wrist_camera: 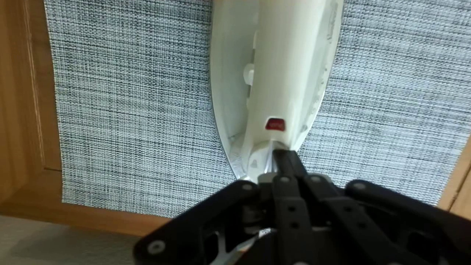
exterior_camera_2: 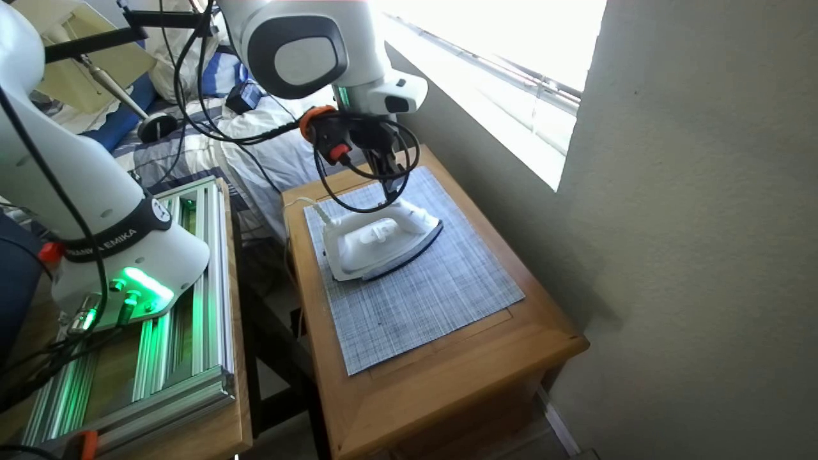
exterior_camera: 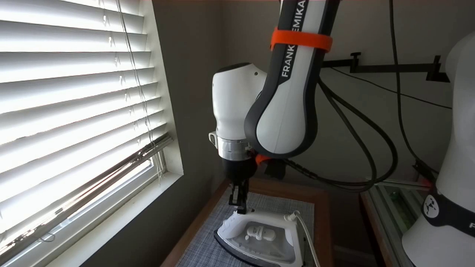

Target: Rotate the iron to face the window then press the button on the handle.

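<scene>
Looking stiff, prob. slick & mod. heavy, iron (exterior_camera_2: 376, 248) should turn best by its handle (wrist_camera: 283, 70), mid-span. Gripper (wrist_camera: 285, 156) clenched on nothing, just by handle's front end.

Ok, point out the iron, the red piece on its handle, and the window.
Iron (exterior_camera_2: 380, 250), in an exterior view: side of its body.
Red piece (wrist_camera: 275, 124), wrist view: its middle.
Window (exterior_camera: 76, 94), in an exterior view: its slats.
</scene>
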Tool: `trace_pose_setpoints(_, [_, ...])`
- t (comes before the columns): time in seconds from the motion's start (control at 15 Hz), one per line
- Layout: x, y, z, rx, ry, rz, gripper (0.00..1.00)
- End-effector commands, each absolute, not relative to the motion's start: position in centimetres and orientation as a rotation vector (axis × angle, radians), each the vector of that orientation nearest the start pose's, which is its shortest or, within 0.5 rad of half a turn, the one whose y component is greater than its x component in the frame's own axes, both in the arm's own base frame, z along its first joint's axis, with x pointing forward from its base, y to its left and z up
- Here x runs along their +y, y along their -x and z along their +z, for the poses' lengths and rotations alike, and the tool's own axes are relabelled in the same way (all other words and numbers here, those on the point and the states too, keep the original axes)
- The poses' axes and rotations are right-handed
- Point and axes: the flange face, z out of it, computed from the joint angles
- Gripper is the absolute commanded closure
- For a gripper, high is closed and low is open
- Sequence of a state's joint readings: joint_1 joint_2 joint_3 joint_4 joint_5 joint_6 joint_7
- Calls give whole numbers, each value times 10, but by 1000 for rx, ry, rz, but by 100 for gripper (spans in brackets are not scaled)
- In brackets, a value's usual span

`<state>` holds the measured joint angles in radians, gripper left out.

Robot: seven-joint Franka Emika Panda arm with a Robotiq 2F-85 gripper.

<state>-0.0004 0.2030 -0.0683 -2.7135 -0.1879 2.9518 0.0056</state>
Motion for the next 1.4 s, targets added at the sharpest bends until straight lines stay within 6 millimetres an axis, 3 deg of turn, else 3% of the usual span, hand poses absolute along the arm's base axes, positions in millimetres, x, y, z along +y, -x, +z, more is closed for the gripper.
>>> trace_pose_setpoints(0.0, [-23,-400,141,-193,3187,9,100])
trace_pose_setpoints(1.07, [-26,-403,201,-180,3206,-119,100])
trace_pose_setpoints(1.13, [-26,-403,206,-178,3205,-133,74])
trace_pose_setpoints(1.2, [-27,-403,210,-173,3208,-143,73])
trace_pose_setpoints(1.33, [-28,-404,218,-167,3211,-160,61])
